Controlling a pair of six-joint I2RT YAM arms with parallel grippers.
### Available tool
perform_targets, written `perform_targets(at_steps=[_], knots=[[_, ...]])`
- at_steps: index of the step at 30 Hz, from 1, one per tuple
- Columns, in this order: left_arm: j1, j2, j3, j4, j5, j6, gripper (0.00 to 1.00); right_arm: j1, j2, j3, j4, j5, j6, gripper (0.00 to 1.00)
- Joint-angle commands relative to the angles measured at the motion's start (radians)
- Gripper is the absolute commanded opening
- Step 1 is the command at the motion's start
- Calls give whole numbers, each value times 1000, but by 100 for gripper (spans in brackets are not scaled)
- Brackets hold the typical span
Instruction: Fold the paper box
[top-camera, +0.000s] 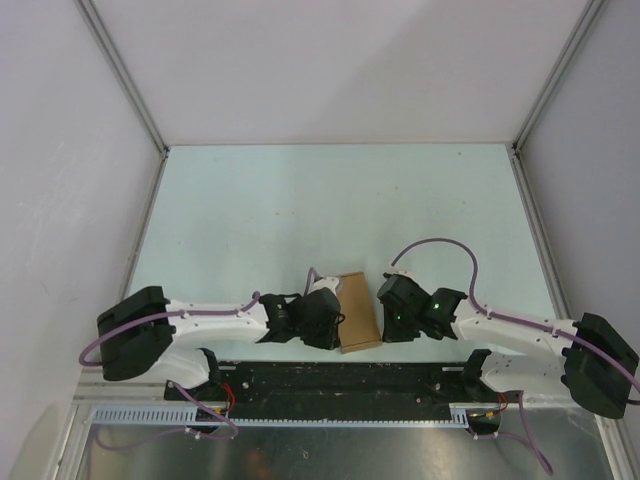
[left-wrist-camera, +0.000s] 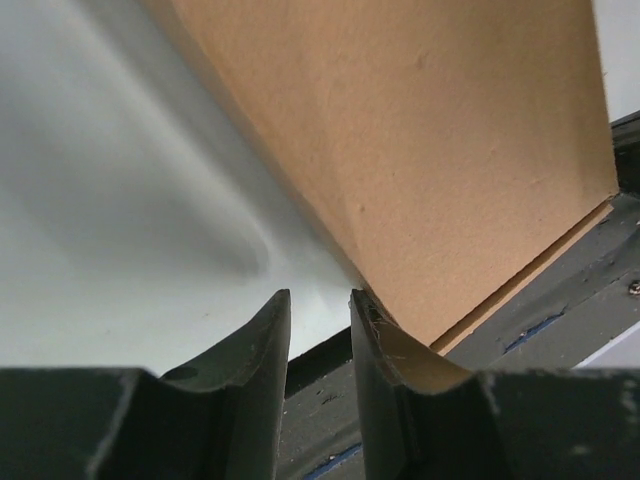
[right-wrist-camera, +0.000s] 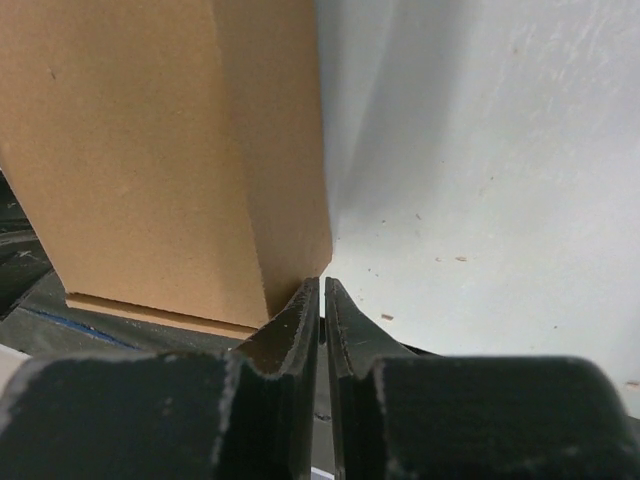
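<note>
The paper box is a brown, folded-up rectangular box lying at the near edge of the table, between my two grippers. In the left wrist view the box fills the upper right. My left gripper stands open beside its lower corner, with nothing between the fingers and the right fingertip close to the cardboard. In the right wrist view the box is at upper left. My right gripper is shut and empty, its tips at the box's near right corner. From above, the left gripper and the right gripper flank the box.
The pale green table stretches away behind the box, bounded by white walls with metal corner posts. A black mounting plate with cables runs along the near edge, just under the box's near end.
</note>
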Motion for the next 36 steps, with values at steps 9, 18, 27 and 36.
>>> perform_targets(at_steps=[9, 18, 27, 36], knots=[[-38, 45, 50, 28, -32, -55, 35, 41, 18, -12, 97, 11, 99, 9], [-66, 87, 78, 57, -30, -67, 35, 39, 26, -35, 182, 11, 156, 8], [-77, 102, 92, 73, -27, -69, 34, 39, 14, -35, 229, -15, 189, 7], [-48, -43, -75, 24, -67, -130, 35, -78, 17, -32, 91, 73, 47, 11]])
